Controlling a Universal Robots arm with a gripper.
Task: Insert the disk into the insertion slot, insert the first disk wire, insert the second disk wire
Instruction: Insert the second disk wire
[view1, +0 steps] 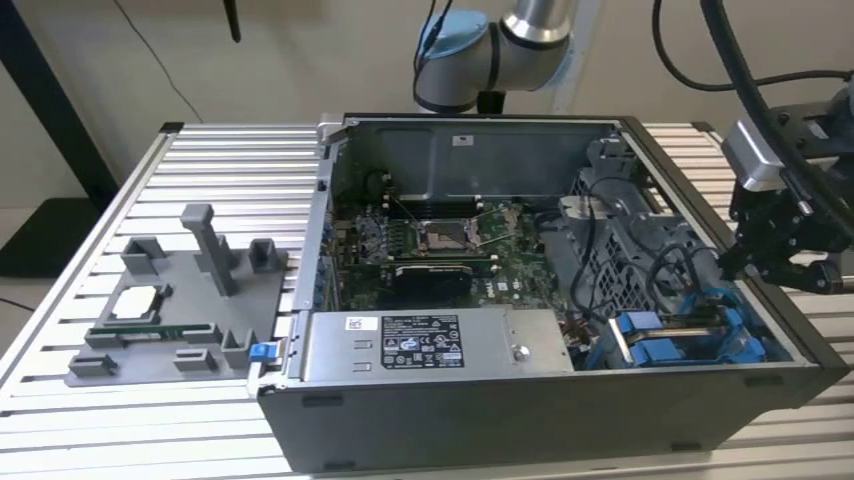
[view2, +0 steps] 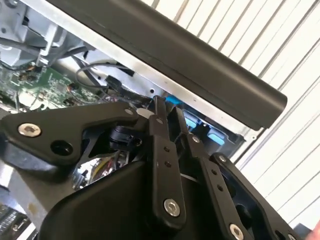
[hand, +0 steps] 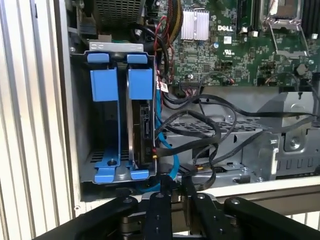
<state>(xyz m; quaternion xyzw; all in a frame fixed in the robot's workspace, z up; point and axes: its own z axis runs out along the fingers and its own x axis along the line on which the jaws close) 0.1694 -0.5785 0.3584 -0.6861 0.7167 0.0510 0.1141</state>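
Note:
The disk (hand: 143, 125) stands on edge in the insertion slot of the grey drive cage (hand: 80, 115), held in its blue carrier (hand: 140, 82). Beside it in the like bay sits the other blue caddy (hand: 104, 87). A blue cable (hand: 160, 132) and black wires (hand: 200, 127) run up to the disk's edge; I cannot tell if they are plugged in. My gripper (hand: 175, 184) hovers at the case rim just outside the cage, its fingertips (view2: 159, 112) together with a black cable's end held between them. In the exterior view the gripper (view1: 774, 268) hangs over the case's right wall, near the cage (view1: 681, 340).
The open computer case (view1: 534, 400) lies on a slatted metal table (view1: 214, 180). Inside are the motherboard (view1: 441, 235) and a power supply (view1: 420, 342) with a white label. A grey parts fixture (view1: 174, 300) sits on the exterior view's left. Loose cables cross a second metal cage (hand: 260, 145).

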